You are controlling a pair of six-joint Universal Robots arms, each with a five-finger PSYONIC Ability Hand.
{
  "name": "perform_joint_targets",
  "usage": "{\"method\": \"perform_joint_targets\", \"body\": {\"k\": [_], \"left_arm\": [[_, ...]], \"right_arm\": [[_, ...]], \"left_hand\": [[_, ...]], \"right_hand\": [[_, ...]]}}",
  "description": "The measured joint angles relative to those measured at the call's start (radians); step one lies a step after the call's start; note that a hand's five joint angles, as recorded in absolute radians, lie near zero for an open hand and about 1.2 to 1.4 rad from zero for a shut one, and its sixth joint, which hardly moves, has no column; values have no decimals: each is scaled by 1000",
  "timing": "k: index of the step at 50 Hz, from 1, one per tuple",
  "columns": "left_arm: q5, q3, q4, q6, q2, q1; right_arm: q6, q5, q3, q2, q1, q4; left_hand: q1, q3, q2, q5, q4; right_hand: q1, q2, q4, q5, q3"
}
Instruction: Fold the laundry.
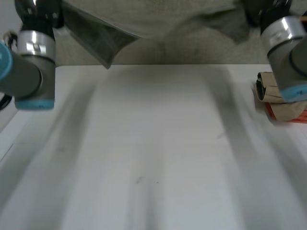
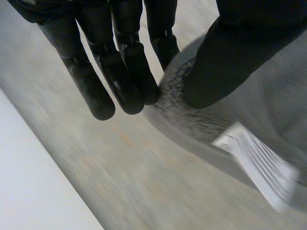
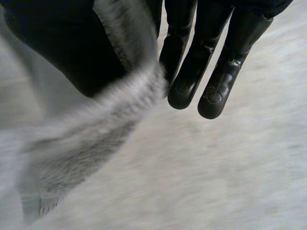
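A grey towel (image 1: 158, 19) hangs stretched between my two raised arms, above the far edge of the white table (image 1: 158, 143). In the left wrist view my left hand (image 2: 120, 72) pinches a thick edge of the towel (image 2: 268, 110) between thumb and straight fingers; a white label (image 2: 259, 163) shows on the cloth just below the grip. In the right wrist view my right hand (image 3: 206, 72) pinches a fuzzy edge of the same cloth (image 3: 96, 129) between thumb and fingers. My left arm (image 1: 29, 62) and right arm (image 1: 288, 52) stand at the two sides.
A small stack of folded brown and red items (image 1: 280, 103) lies at the table's right edge, under my right arm. Beyond the table's far edge the wall is grey-green.
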Motion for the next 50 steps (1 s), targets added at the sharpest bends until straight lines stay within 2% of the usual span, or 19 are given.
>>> {"method": "perform_joint_targets", "body": {"k": [5, 6, 14, 18, 20, 23, 24, 30, 35, 37, 39, 40, 43, 44, 50], "left_arm": [[3, -131, -10, -10, -8, 9], [4, -226, -15, -14, -20, 16], [12, -449, -17, -16, -49, 31], [18, -493, -19, -16, -42, 31], [20, -507, -23, -16, -26, 30], [20, -510, -27, -18, -12, 30], [20, -510, -30, -20, -3, 29], [20, -507, -40, -27, 15, 28], [19, -508, -52, -29, 17, 24], [19, -512, -66, -29, 18, 23], [19, -517, -81, -29, 21, 22], [19, -521, -95, -28, 24, 22], [19, -529, -125, -27, 35, 23], [19, -537, -157, -27, 49, 23], [20, -582, -336, -15, 147, 27]], "right_arm": [[-5, -42, 84, 41, -3, 84], [-7, -61, 147, 78, -4, 130], [12, -73, 339, 154, -13, 204], [72, -64, 408, 155, -27, 207], [153, -55, 446, 144, -40, 203], [244, -41, 470, 129, -54, 200], [327, -24, 484, 115, -68, 198], [583, 36, 499, 84, -113, 203], [674, 62, 497, 78, -133, 215], [682, 65, 497, 77, -142, 227], [673, 62, 498, 77, -151, 241], [664, 58, 499, 77, -156, 250], [629, 47, 504, 76, -163, 271], [607, 41, 507, 74, -166, 281], [335, -8, 569, 8, -178, 375]], "left_hand": [[0, 1, 1, 0, 0], [0, 1, 1, 0, 0], [0, 1, 1, 0, 0], [0, 1, 2, 0, 0], [0, 1, 2, 0, 0], [0, 1, 2, 0, 0], [0, 1, 2, 0, 0], [0, 1, 2, 0, 0], [0, 1, 2, 0, 0], [0, 1, 2, 0, 0], [0, 1, 2, 0, 0], [0, 1, 2, 0, 0], [0, 1, 2, 0, 0], [0, 1, 2, 0, 0], [0, 1, 2, 0, 0]], "right_hand": [[2, 2, 0, 3, 5], [2, 2, 0, 3, 5], [2, 2, -1, 3, 5], [-117, -146, -155, -125, -145], [-238, -305, -313, -274, -310], [-304, -388, -395, -357, -393], [-372, -463, -477, -443, -465], [-395, -480, -507, -486, -492], [-395, -480, -507, -486, -492], [-389, -476, -501, -478, -486], [-199, -271, -293, -282, -279], [-56, -80, -113, -114, -90], [-41, -61, -92, -94, -71], [3, 2, -8, -14, 1], [3, 2, 0, -6, 4]]}}
